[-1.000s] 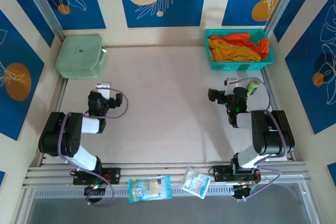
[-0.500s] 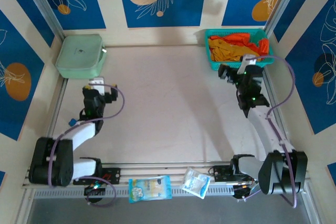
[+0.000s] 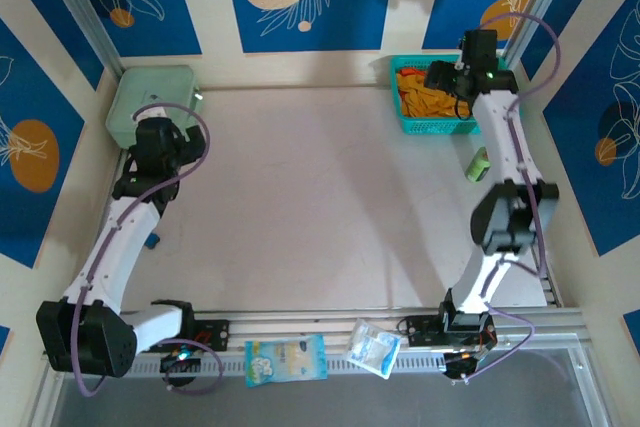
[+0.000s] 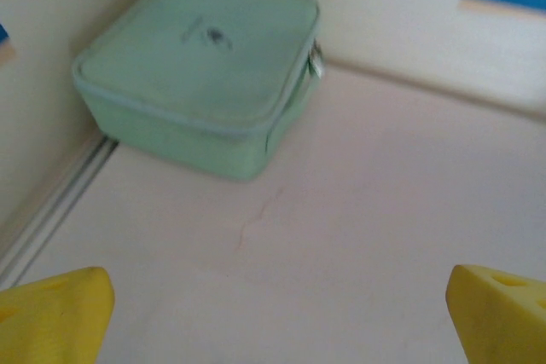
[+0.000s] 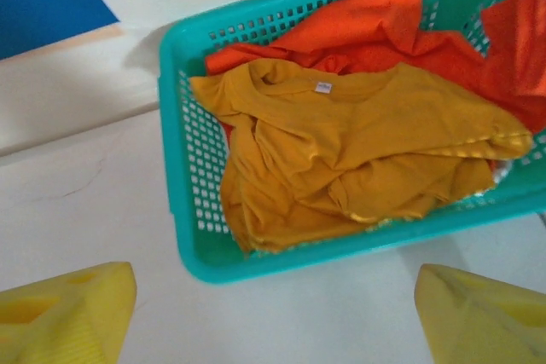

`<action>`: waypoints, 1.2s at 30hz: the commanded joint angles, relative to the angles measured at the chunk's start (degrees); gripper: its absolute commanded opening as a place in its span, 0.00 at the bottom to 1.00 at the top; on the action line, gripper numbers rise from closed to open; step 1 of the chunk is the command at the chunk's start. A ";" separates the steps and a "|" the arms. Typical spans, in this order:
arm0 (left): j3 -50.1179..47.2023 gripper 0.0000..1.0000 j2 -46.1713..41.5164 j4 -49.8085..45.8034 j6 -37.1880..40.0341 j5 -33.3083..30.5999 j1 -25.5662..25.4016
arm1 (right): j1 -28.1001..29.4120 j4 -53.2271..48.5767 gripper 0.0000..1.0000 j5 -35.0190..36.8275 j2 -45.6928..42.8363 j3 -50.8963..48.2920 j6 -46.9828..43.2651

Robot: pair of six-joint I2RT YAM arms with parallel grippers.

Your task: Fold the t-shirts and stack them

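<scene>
Top view, left gripper (image 3: 157, 139): at the far left of the table (image 3: 300, 207), just beside the pale green box (image 3: 140, 107); its opening is hard to make out from here.
Top view, right gripper (image 3: 450, 77): at the far right corner, above the teal basket (image 3: 440, 128).
Top view, t-shirts (image 3: 425, 99): bunched inside the teal basket, mustard and red-orange cloth both showing.
Top view, other things: a green cylinder (image 3: 480, 164) lies by the right edge, and two packets (image 3: 286, 359) sit on the near rail.
Left wrist, left gripper (image 4: 277, 317): yellow fingers (image 4: 55, 313) spread wide apart, nothing between them, bare table below.
Left wrist, pale green box (image 4: 200, 66): lid closed, set in the corner against the wall.
Right wrist, right gripper (image 5: 273, 313): yellow fingers (image 5: 64, 313) spread wide, holding nothing, just in front of the teal basket (image 5: 192, 176).
Right wrist, mustard t-shirt (image 5: 358, 151): crumpled on top in the basket, collar tag showing.
Right wrist, red-orange t-shirts (image 5: 367, 31): under and behind the mustard one, one edge draped on the basket's far right rim.
</scene>
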 commanded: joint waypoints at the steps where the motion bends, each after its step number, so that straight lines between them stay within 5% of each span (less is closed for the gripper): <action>1: 3.77 1.00 0.68 -13.29 -0.74 4.77 -0.56 | -0.48 -14.69 0.80 -0.23 10.82 12.75 -1.34; 9: 4.29 1.00 0.81 -16.80 -2.00 9.59 -1.43 | -1.27 -23.75 0.76 -1.03 33.03 38.71 -3.04; 23: 2.81 1.00 0.14 -14.16 -2.19 11.88 -2.01 | -3.47 -18.21 0.70 -6.60 42.31 41.98 -1.19; 31: 1.84 1.00 0.68 -13.41 -2.02 12.20 -2.06 | -3.47 -15.92 0.41 -8.84 43.87 42.62 0.47; 36: 1.99 1.00 0.88 -13.10 -2.02 12.39 -2.15 | -3.47 -15.99 0.07 -10.80 42.93 45.03 1.29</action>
